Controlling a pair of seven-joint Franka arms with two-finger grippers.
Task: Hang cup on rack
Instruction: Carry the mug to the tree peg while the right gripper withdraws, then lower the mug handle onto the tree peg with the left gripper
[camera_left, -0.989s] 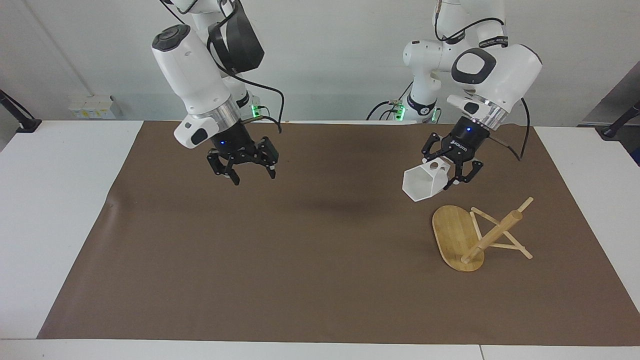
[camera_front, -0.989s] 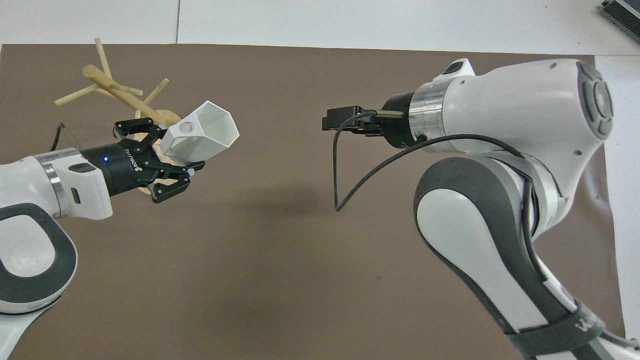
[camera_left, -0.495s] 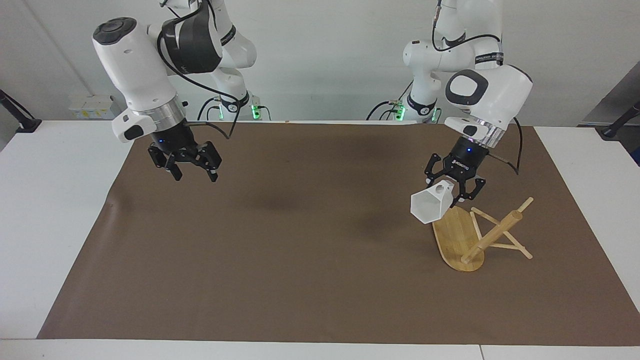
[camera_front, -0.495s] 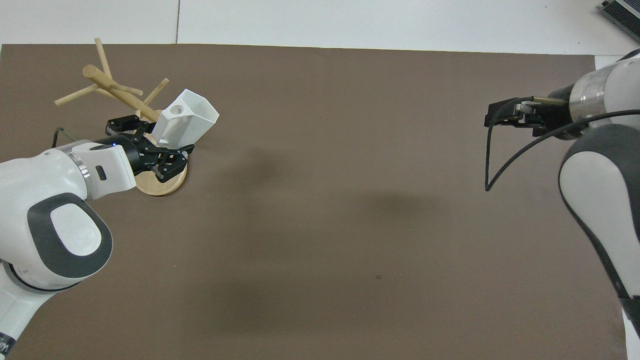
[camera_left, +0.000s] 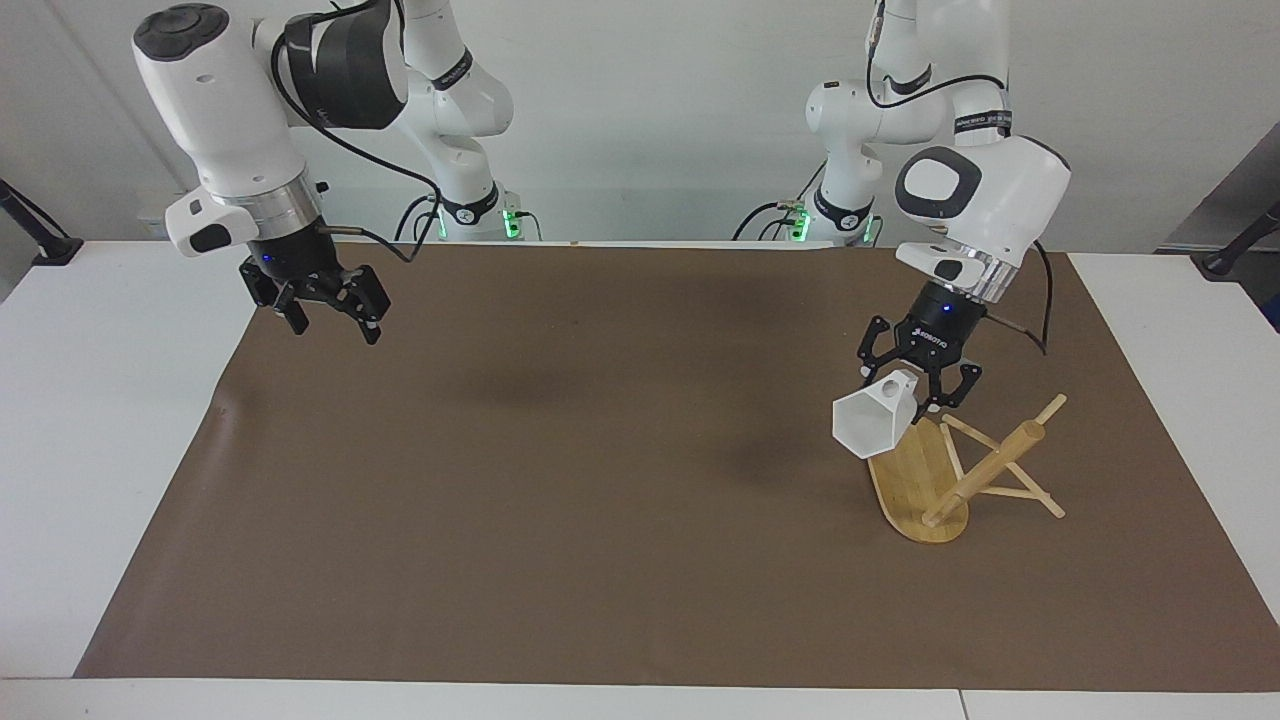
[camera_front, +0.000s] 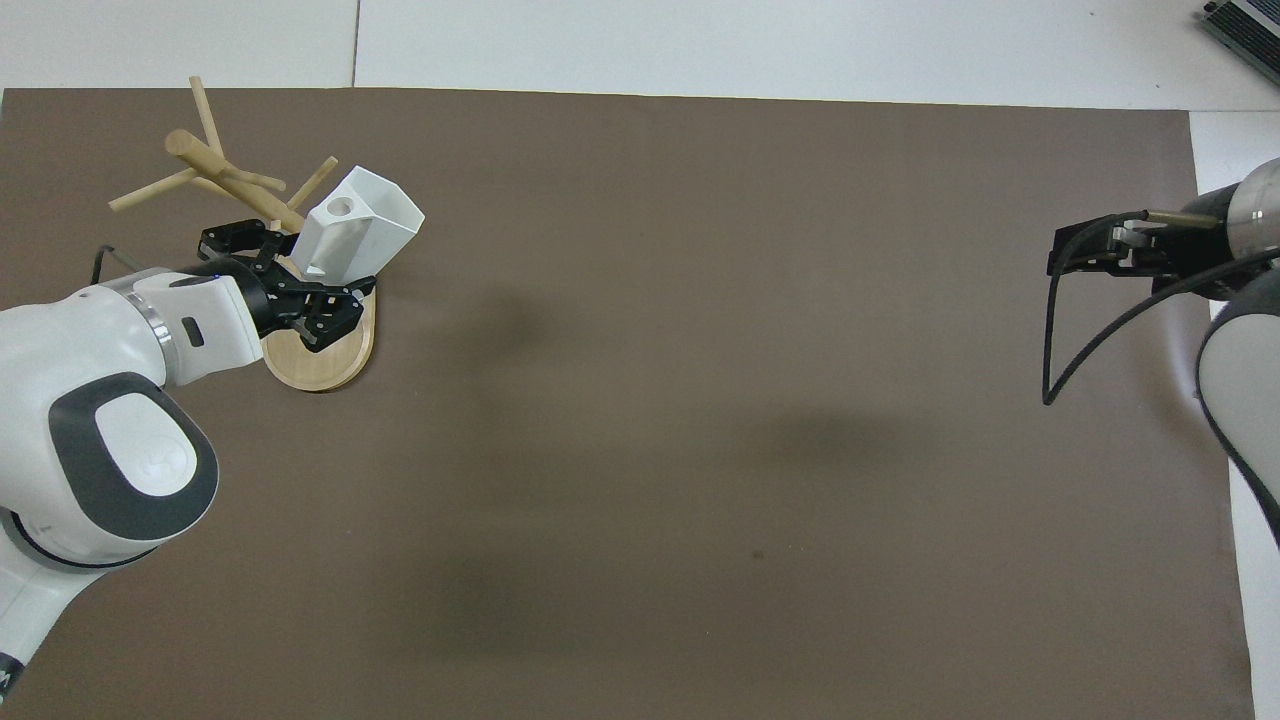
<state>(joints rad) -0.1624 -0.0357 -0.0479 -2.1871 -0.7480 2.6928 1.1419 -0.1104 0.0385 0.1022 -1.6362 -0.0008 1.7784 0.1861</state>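
Note:
The white faceted cup hangs tilted in my left gripper, which is shut on its body. The cup's mouth points toward the right arm's end of the table. The cup is in the air over the oval base of the bamboo rack, beside the pegs and apart from them. The rack stands upright at the left arm's end, with its post and thin pegs bare. My right gripper is open and empty, raised over the mat's edge at the right arm's end.
A brown mat covers most of the white table. A black cable loops from the right arm's wrist.
My left gripper has carried the cup lower and closer to the rack, now over its base. My right arm has drawn back toward its own end of the table.

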